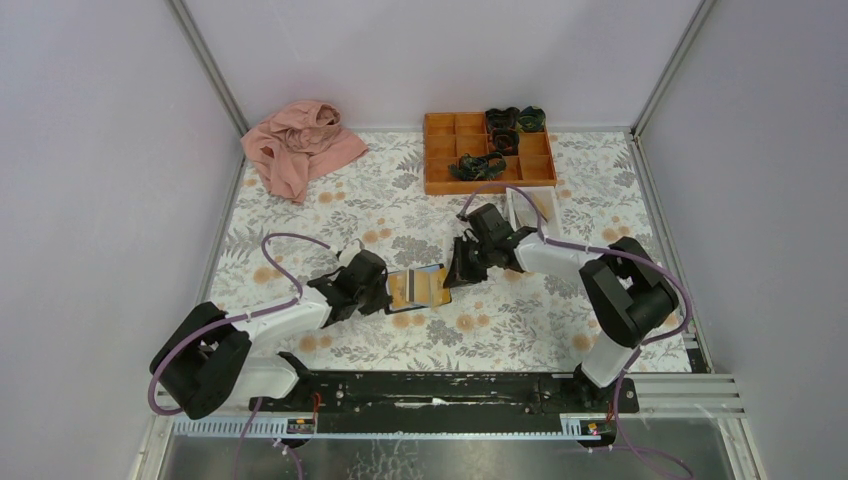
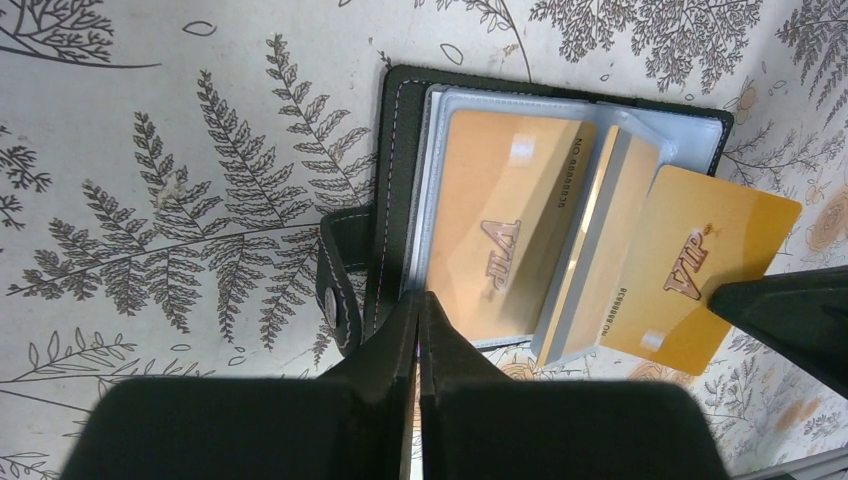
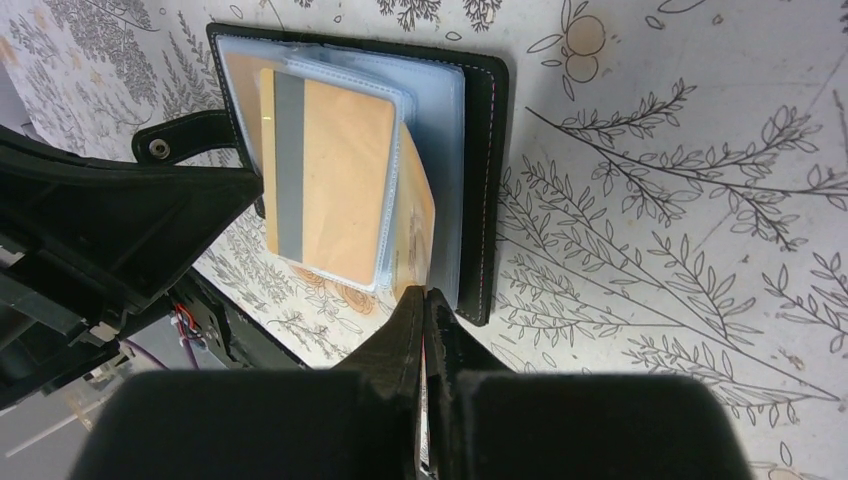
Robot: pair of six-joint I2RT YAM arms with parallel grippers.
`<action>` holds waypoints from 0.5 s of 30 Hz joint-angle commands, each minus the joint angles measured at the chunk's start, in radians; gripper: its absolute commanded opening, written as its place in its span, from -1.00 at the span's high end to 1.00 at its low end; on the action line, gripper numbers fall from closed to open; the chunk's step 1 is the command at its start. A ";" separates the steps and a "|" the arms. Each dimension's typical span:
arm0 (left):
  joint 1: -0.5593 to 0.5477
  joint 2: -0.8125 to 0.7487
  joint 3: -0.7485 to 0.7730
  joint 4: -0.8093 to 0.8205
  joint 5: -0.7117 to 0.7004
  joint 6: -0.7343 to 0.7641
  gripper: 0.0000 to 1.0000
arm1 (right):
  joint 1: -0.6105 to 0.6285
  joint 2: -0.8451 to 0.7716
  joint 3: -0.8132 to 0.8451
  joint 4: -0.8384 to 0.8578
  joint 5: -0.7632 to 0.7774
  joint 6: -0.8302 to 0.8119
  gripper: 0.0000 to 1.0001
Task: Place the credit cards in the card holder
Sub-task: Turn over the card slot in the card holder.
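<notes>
Ana: Closest in the left wrist view, at bottom centre, are the fingers of the left gripper (image 2: 418, 300). How do they stand?
Tom: Pressed together, with the tips on the lower edge of the card holder (image 2: 395, 150). It lies open on the flowered cloth (image 2: 150, 200), in the middle of the frame. Whether they nip the edge or only press on it, I cannot tell.
Ana: And the right gripper (image 3: 425, 295)?
Tom: Also closed. It seems to pinch the gold card (image 2: 700, 255) at the middle of its right edge. The card's other end sits under a lifted clear sleeve (image 2: 600, 230). A second card (image 2: 500, 225) is already in a pocket.
Ana: How will the gold card handle?
Tom: I think it is light, thin, stiff and slippery. Better to hold it at the outer edge, so the free end can slide flat into the pocket; the soft sleeve may buckle
</notes>
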State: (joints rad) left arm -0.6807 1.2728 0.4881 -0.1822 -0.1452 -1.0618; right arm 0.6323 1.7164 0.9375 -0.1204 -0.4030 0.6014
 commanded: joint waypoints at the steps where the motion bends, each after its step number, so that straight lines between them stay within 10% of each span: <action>1: -0.002 0.002 0.009 -0.072 -0.007 0.018 0.97 | 0.010 -0.049 -0.024 -0.021 0.110 -0.004 1.00; 15: -0.002 -0.013 -0.003 -0.079 -0.006 0.005 0.99 | 0.004 -0.019 -0.039 0.071 0.002 0.037 1.00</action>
State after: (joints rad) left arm -0.6807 1.2625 0.4881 -0.2096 -0.1455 -1.0630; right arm 0.6350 1.6711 0.8993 -0.0921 -0.3622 0.6228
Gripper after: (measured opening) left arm 0.018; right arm 0.014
